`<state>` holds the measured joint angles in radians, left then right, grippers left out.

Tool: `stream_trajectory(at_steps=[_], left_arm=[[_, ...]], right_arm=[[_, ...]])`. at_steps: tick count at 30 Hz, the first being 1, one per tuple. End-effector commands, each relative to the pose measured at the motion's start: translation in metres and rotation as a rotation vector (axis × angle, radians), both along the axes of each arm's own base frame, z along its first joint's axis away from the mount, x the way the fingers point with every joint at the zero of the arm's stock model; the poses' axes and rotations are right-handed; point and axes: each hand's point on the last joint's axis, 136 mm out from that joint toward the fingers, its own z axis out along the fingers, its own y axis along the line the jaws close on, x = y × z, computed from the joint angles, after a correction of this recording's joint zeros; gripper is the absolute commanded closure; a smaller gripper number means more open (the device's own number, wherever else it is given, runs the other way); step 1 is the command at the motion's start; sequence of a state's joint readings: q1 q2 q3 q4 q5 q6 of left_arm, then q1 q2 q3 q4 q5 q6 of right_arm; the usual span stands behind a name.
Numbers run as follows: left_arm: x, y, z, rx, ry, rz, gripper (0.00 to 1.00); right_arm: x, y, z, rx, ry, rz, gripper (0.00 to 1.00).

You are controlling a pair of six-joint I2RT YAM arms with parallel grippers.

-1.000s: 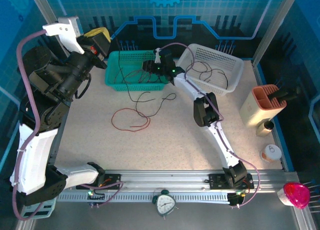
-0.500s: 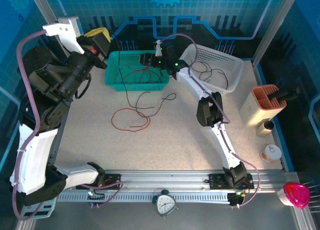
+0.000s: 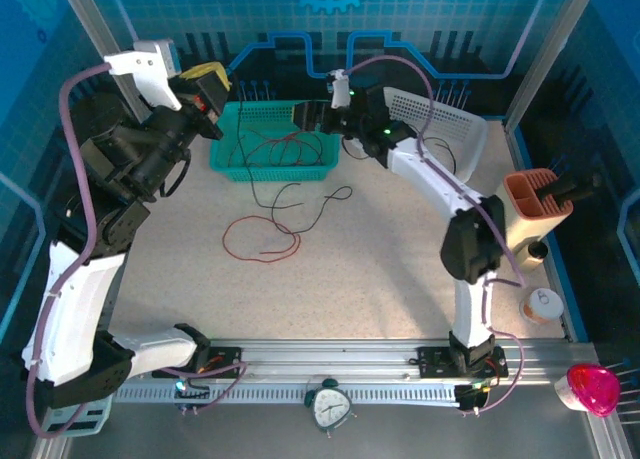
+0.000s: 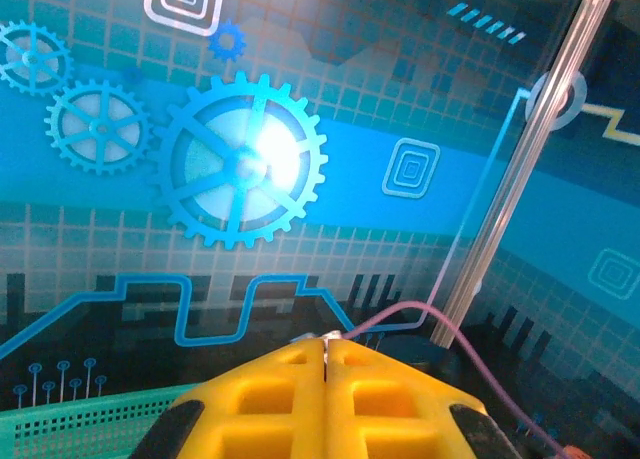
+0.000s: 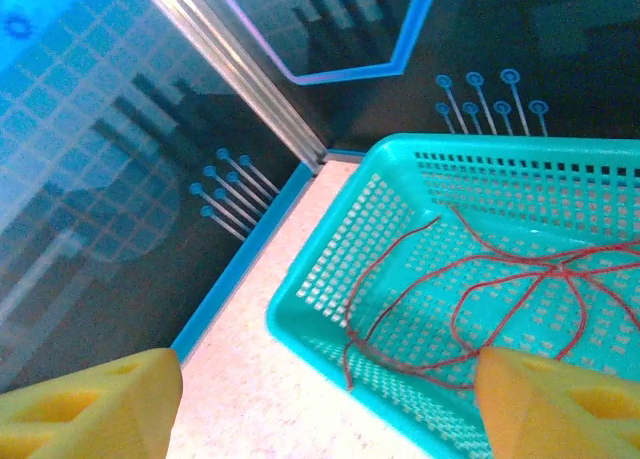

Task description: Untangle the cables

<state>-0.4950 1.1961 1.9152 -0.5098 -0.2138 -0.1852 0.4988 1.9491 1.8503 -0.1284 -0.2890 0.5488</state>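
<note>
L gripper (image 4: pixel 326 351) was up near the back wall, yellow fingers pressed together, black cable btwn. R gripper (image 5: pixel 328 371) hovered over the teal basket (image 3: pixel 225 164), jaws spread, empty. Cables (image 5: pixel 520 269): red ones in basket (some trailing over front edge); red loop (image 3: pixel 260 243) + black strand (image 3: pixel 305 201) on table (image 3: pixel 380 279).

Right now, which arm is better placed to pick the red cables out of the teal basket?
Right. The right fingers are open above the teal basket, aimed at the red cables inside; the left fingers are shut, raised to the basket's side and pointing at the back wall.
</note>
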Motion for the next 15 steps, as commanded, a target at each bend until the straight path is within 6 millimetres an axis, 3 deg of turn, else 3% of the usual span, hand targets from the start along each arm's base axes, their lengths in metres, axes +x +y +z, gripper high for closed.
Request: stream_trajectory(at_steps=[1, 5, 8, 15], left_arm=[[-0.001, 0.001, 0.010, -0.050, -0.031, 0.003, 1.00], [0.003, -0.006, 0.010, -0.070, -0.024, -0.025, 1.00], [0.004, -0.013, 0.013, -0.086, -0.024, -0.061, 1.00], [0.001, -0.026, 0.016, -0.120, -0.018, -0.142, 1.00]], right_arm=[[-0.050, 0.006, 0.043, 0.072, -0.120, 0.108, 0.22], [-0.101, 0.011, 0.050, 0.060, -0.189, 0.199, 0.22], [-0.128, 0.018, 0.051, 0.020, -0.244, 0.241, 0.20], [-0.146, 0.039, 0.044, -0.060, -0.304, 0.311, 0.18]])
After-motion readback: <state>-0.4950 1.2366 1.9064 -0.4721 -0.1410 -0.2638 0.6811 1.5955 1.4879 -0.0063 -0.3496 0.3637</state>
